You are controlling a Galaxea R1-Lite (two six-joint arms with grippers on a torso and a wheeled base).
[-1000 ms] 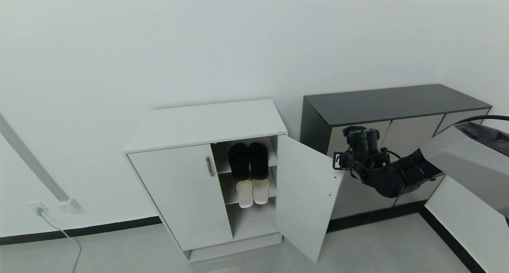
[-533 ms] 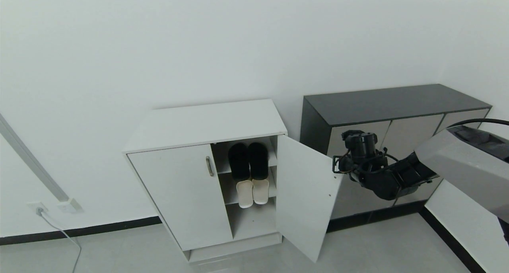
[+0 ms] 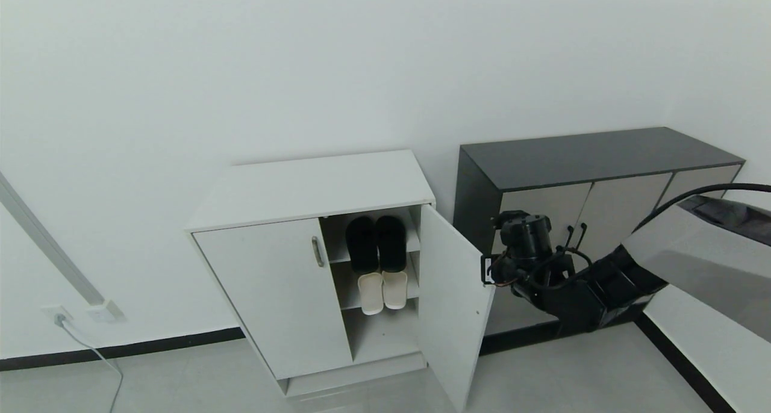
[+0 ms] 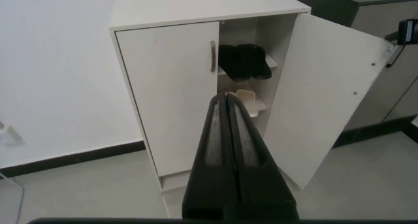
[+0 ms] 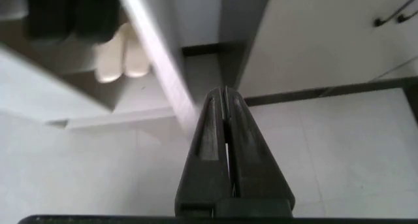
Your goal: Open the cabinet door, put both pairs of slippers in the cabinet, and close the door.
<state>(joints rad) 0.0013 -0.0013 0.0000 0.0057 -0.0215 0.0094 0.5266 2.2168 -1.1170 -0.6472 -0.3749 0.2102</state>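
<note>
Cabinet door (image 3: 453,304) hangs ajar, closed empty right tool (image 3: 486,270) at its edge; left tool (image 4: 226,98) closed, empty.

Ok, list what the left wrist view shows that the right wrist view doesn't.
Left wrist view adds the closed left door with its handle, the cabinet top and the shut left gripper. Right wrist view adds the skirting and floor behind the open door. Shared: that door, the black slippers, the cream slippers and the right gripper.
</note>
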